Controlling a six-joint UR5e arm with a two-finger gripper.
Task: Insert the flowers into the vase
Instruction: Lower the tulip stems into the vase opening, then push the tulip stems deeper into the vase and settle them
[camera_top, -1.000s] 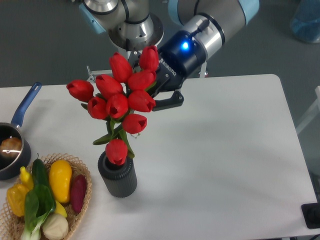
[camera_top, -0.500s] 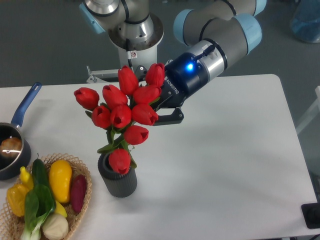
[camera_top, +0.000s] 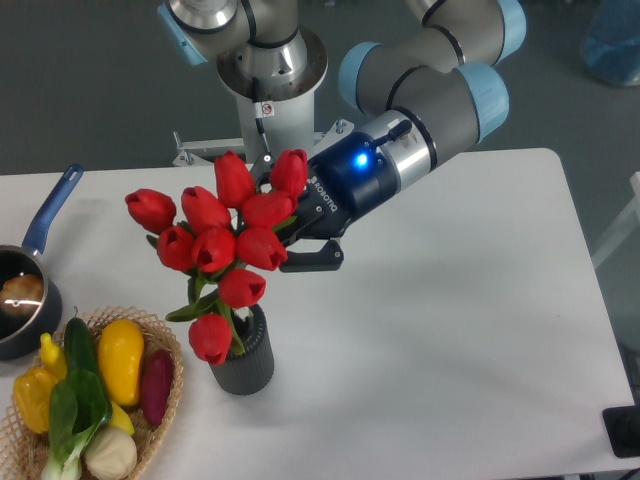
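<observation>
The flowers (camera_top: 215, 238), a bunch of red tulips with green stems and leaves, hang tilted over the left middle of the table. My gripper (camera_top: 296, 243) reaches in from the upper right and is shut on the flowers, its jaws mostly hidden behind the blooms. One black finger (camera_top: 318, 262) shows to the right of the bunch. The vase (camera_top: 247, 362), dark grey and ribbed, stands upright right under the bunch. The stems' lower ends (camera_top: 236, 322) meet its mouth. The lowest tulip (camera_top: 210, 338) droops over the vase's left rim.
A wicker basket (camera_top: 168, 345) of vegetables sits at the front left, close to the vase. A blue-handled saucepan (camera_top: 50, 212) lies at the left edge. The arm's base (camera_top: 262, 55) stands behind the table.
My gripper has carried the flowers left and down towards the vase. The lowest tulip now hangs over the vase's left rim instead of sitting above its mouth.
</observation>
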